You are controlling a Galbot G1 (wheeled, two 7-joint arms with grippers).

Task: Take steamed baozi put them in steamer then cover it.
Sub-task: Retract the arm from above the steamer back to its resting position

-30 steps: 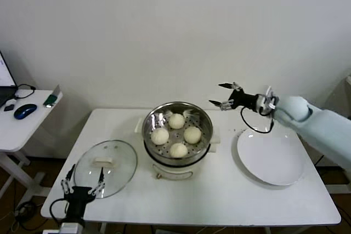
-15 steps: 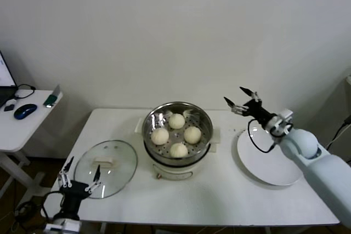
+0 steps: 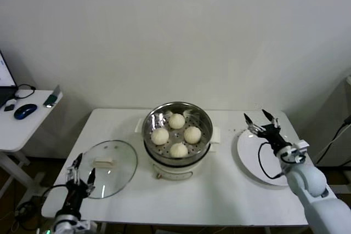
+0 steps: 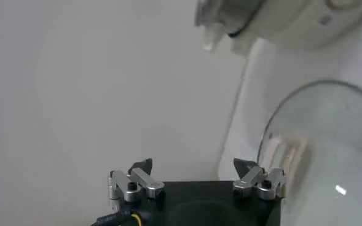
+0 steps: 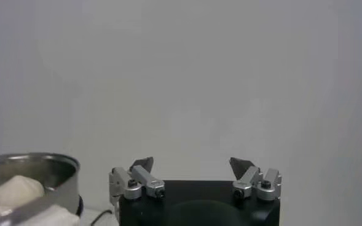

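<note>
Several cream-white steamed baozi (image 3: 176, 120) lie in the shiny steamer (image 3: 203, 120), which stands uncovered on its white pot base mid-table. In the right wrist view a baozi (image 5: 15, 187) and the steamer rim (image 5: 39, 161) show at the side. The glass lid (image 3: 112, 175) with its pale handle lies flat on the table, left of the steamer. My left gripper (image 3: 81, 169) stands open at the lid's near-left edge, holding nothing; its wrist view shows the lid (image 4: 328, 141) off to the right side. My right gripper (image 3: 262, 123) hangs open and empty over the far left edge of the plate; the right gripper (image 5: 192, 163) faces the wall.
A bare white plate (image 3: 271, 163) lies at the right of the white table (image 3: 219, 195). A small side table (image 3: 16, 127) with a blue mouse (image 3: 24, 111) stands off to the left. The wall is close behind.
My right arm has drawn back from beside the steamer, rightward and down toward the plate. My left gripper has shifted a little at the lid's edge. Both stay open.
</note>
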